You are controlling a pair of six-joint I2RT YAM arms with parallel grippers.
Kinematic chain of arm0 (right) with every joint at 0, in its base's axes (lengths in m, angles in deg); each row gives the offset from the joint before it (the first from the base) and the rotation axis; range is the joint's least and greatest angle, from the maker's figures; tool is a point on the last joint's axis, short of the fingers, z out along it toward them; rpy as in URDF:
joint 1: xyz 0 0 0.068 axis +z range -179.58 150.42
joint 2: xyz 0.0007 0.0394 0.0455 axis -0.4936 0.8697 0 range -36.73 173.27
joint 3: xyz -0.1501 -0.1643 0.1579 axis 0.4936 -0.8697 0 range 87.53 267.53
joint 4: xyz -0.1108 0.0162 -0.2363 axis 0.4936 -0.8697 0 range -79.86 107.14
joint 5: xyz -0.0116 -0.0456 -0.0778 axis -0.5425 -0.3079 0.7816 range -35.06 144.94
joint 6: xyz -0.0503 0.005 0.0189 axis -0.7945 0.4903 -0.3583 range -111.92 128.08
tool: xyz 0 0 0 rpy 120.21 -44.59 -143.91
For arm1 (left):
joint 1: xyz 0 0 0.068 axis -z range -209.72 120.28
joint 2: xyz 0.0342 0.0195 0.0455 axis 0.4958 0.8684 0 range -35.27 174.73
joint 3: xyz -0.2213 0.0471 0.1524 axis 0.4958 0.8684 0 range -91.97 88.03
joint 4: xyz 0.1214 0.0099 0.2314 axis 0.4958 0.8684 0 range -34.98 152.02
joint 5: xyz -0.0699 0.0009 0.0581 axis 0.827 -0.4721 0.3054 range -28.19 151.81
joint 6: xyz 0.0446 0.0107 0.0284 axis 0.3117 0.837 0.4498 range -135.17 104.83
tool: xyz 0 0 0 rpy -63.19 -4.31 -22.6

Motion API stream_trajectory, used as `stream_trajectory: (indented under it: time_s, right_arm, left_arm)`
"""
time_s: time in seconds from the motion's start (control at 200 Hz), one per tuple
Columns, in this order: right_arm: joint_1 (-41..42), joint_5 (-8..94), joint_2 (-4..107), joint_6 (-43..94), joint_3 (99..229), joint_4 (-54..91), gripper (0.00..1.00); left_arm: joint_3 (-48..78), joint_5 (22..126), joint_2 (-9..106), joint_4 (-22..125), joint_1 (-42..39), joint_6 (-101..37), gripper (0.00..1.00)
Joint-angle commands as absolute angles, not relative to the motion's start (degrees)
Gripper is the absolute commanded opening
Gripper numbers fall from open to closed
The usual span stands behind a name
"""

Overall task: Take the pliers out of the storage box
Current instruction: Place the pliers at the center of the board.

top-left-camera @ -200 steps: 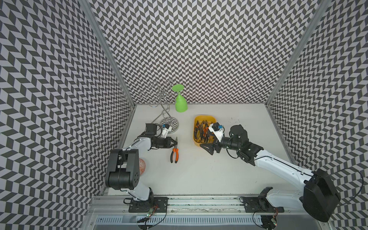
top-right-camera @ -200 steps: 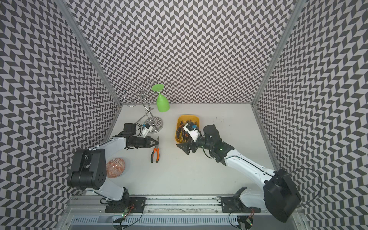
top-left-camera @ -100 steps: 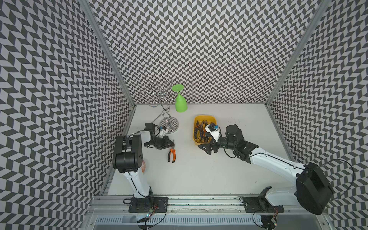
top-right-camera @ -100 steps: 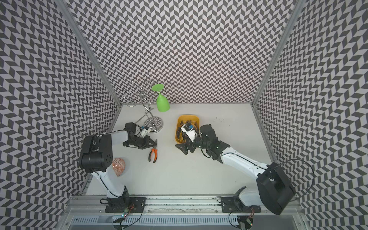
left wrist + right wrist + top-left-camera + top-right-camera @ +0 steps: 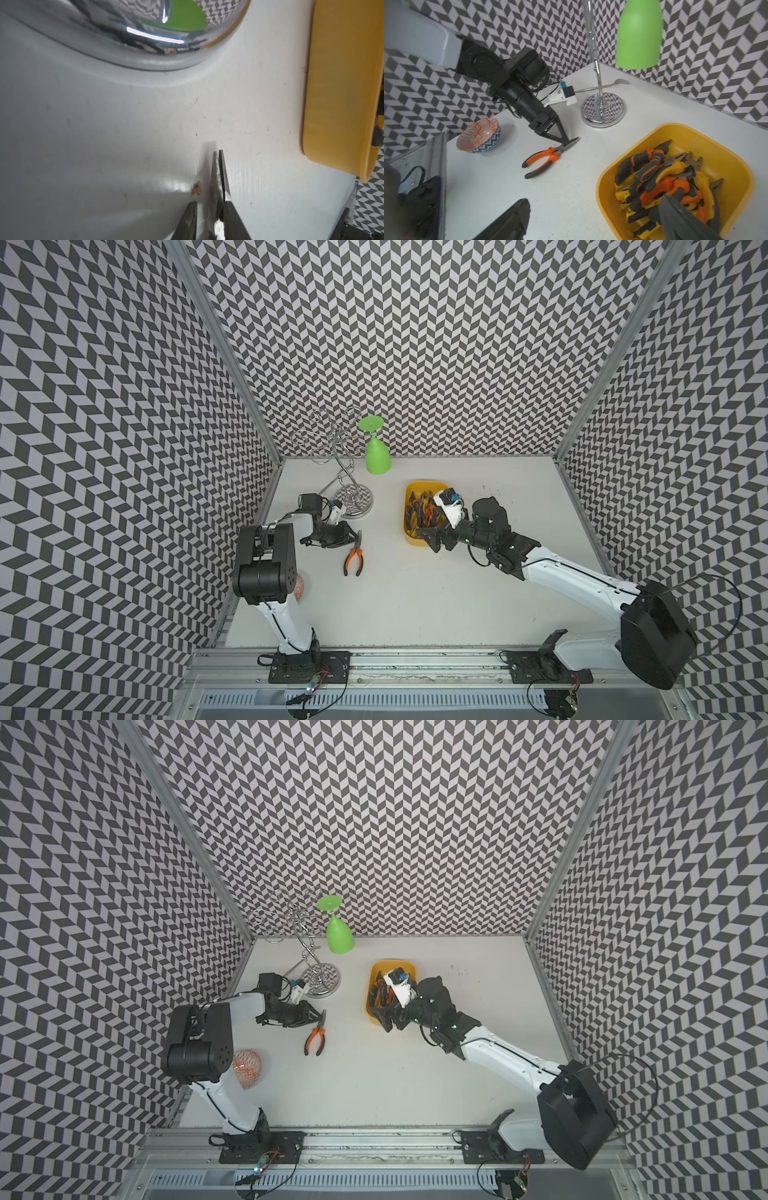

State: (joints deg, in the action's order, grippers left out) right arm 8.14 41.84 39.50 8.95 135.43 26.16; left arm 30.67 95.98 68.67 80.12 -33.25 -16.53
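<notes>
One pair of orange-and-black-handled needle-nose pliers [image 5: 544, 159] lies flat on the white tabletop [image 5: 488, 187], outside the shallow yellow plastic storage box [image 5: 675, 127]. Left tool [image 5: 568, 141] is slightly parted around its nose, with a gap on one side. Right tool [image 5: 593, 199] is spread wide, straddling the box wall, one finger over the other pliers [image 5: 654, 182] heaped inside.

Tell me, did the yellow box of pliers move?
No. The yellow storage box sits where it was a second ago, with the same gap between it and the chrome stand base beside it.
</notes>
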Motion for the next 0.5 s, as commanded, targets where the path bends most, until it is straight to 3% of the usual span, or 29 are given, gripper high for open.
stream_trajectory:
  time_s: [0.0,0.125,0.21,0.245,0.356,0.496]
  right_arm:
    - [8.30,51.49,35.53,13.89,133.77,33.25,0.99]
    - [8.22,56.09,34.07,16.80,130.97,36.53,0.99]
    - [7.95,56.45,36.11,17.84,132.87,33.05,1.00]
    - [7.95,57.22,37.34,19.23,134.50,30.35,0.97]
    - [7.91,58.19,40.83,23.60,139.23,23.77,0.93]
    - [7.76,59.71,45.89,28.76,146.07,15.67,0.91]
  left_arm:
    - [33.23,88.17,67.52,79.75,-33.68,-15.89,0.28]
    - [34.58,87.50,64.37,78.68,-33.35,-16.63,0.52]
    - [35.31,87.84,61.37,77.63,-32.77,-17.05,0.56]
    - [35.92,88.36,59.53,76.49,-32.27,-17.25,0.62]
    - [39.15,89.82,52.09,71.05,-29.87,-17.47,0.96]
    - [43.65,88.29,42.52,63.37,-26.59,-14.77,0.98]
